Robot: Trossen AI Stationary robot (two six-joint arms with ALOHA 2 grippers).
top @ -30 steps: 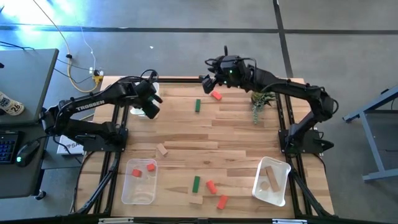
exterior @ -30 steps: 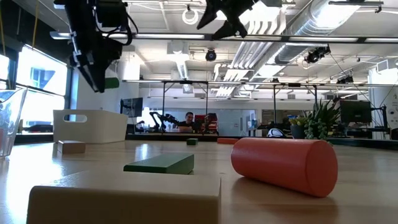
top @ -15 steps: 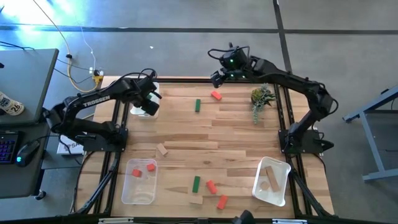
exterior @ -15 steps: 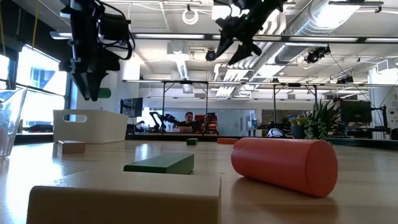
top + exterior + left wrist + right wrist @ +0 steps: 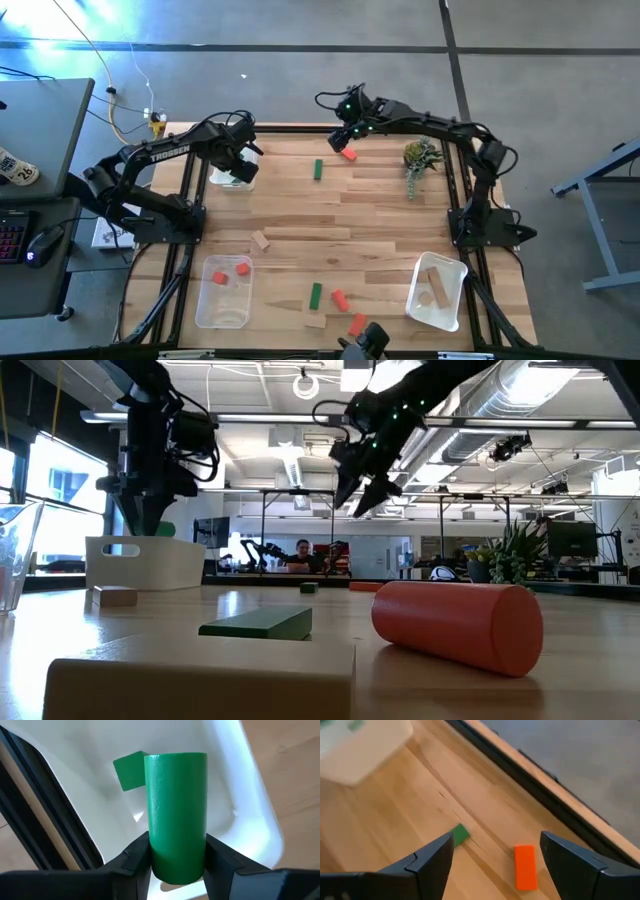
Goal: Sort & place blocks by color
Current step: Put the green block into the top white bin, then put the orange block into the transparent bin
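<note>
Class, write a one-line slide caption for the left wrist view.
Left gripper holding a green wooden cylinder over a white plastic tray containing a green block.

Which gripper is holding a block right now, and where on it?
The left gripper grips the green cylinder block at its lower end, over the white tray. The right gripper is open, empty.

A matt painted green wooden cylinder (image 5: 175, 815) over a smooth glossy white plastic tray (image 5: 220, 785); pale grained wood table (image 5: 380, 215).

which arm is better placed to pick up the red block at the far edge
Right. The right gripper is open and coming down toward the red block, while the left gripper is shut on a green cylinder over the white tray.
</note>
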